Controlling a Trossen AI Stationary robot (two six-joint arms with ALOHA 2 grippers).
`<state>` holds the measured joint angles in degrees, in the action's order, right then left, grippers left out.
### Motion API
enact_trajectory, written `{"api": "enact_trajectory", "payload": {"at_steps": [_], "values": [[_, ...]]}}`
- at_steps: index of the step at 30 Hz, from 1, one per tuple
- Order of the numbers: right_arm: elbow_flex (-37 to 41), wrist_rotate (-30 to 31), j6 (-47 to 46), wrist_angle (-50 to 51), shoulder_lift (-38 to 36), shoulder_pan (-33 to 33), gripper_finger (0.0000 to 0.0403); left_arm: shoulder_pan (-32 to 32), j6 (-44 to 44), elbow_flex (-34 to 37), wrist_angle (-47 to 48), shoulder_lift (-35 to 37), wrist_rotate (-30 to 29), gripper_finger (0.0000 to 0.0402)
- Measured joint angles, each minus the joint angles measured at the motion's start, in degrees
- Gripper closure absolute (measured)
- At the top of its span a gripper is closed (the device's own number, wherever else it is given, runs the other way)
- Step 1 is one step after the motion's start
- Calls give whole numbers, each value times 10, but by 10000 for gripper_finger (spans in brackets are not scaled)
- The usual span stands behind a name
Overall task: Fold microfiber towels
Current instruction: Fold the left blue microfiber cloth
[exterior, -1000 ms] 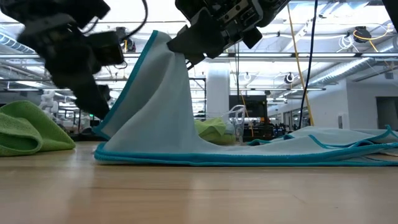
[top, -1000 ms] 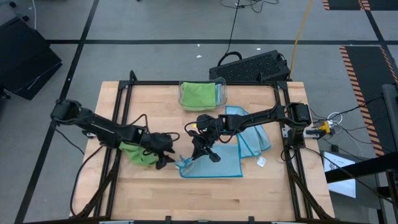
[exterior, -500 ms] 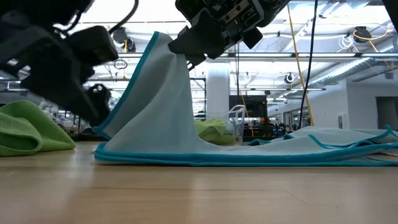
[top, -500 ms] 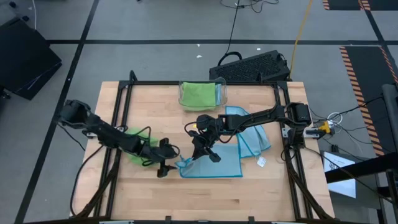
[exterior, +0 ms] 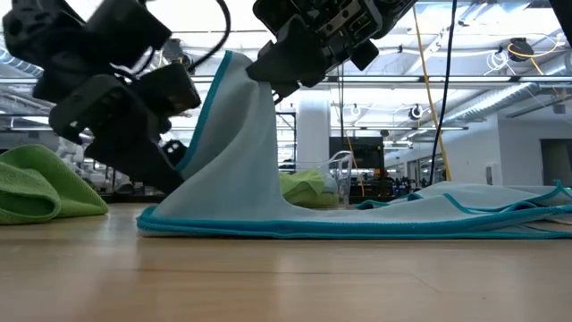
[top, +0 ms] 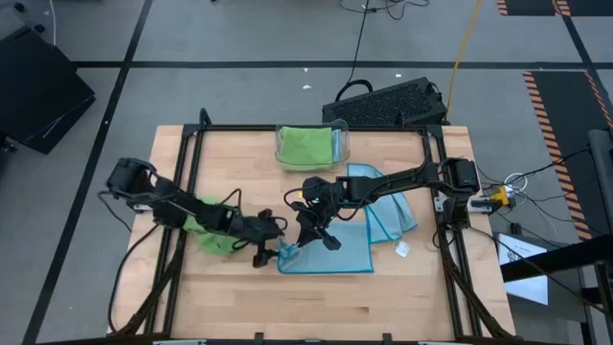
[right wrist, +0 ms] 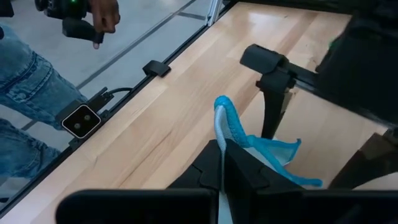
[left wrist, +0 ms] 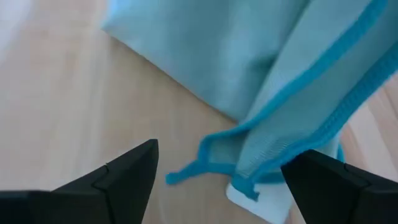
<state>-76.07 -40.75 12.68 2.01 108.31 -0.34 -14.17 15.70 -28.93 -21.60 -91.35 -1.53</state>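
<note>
Right claw (top: 308,237) is clamped on a raised corner of the blue towel (top: 337,251) lying mid-desk (top: 402,297); left claw (top: 269,251), fingers apart, sits beside that corner

The light blue towel (top: 330,251) at the centre of the high view is showing as soft, matt cloth with a darker stitched hem, finely napped in the left wrist view. The lime green towel (top: 213,235) at left is looking plush and matt. The table (top: 287,307) is showing pale, smooth wood. The bin (top: 341,142) near the top is looking like clear glossy plastic.
</note>
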Motion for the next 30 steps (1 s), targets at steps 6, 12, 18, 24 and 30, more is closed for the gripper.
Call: {"api": "enact_trajectory", "payload": {"at_steps": [6,12,18,24,30], "values": [[0,0,1,0,0,0,399,39,-41,0,-32,-28,94,98],[0,0,2,0,0,0,399,65,-57,0,-73,-55,142,140],[0,0,2,0,0,0,399,68,-92,0,-76,-68,160,229],[0,1,2,0,0,0,399,66,-105,0,-68,-69,165,347],[1,5,-13,7,-10,-11,399,63,11,1,-46,-47,134,389]]}}
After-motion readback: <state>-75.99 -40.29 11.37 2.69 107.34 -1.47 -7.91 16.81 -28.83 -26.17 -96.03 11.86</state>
